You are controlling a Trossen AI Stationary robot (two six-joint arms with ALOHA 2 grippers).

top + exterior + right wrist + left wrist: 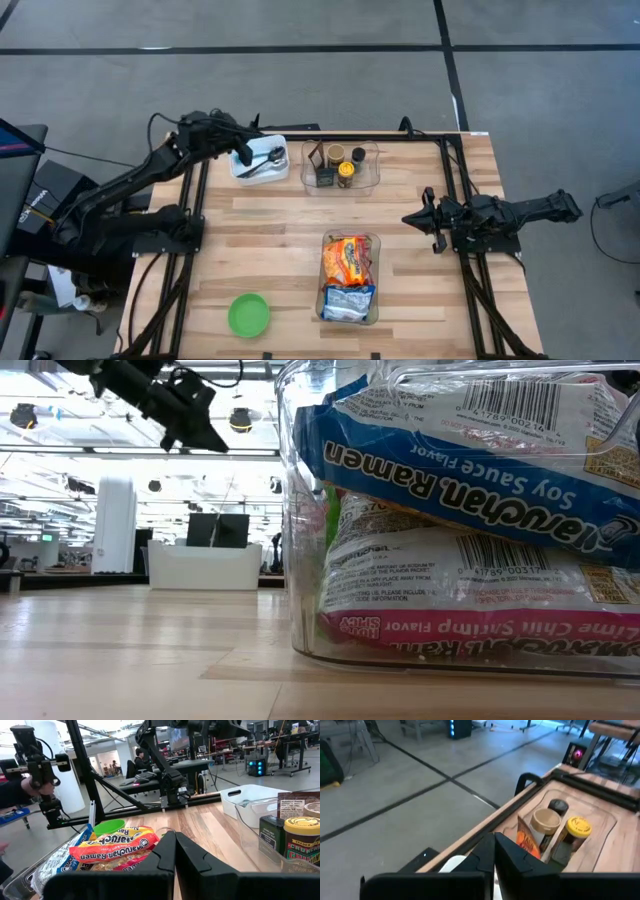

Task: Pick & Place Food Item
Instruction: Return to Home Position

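We saw the left gripper [244,154] clenched on nothing over the white bin [281,173], the spoon [264,159] lying inside, just beside that gripper. The right gripper [412,217], likewise closed and empty, hung near the binned orange noodle pack [347,258].

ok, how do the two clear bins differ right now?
The far clear bin holds upright jars; the near clear bin holds noodle packs lying flat. The far bin runs across the table, the near one front to back. The far bin sits beside the white bin; the near one stands alone. Both are transparent with rounded corners.
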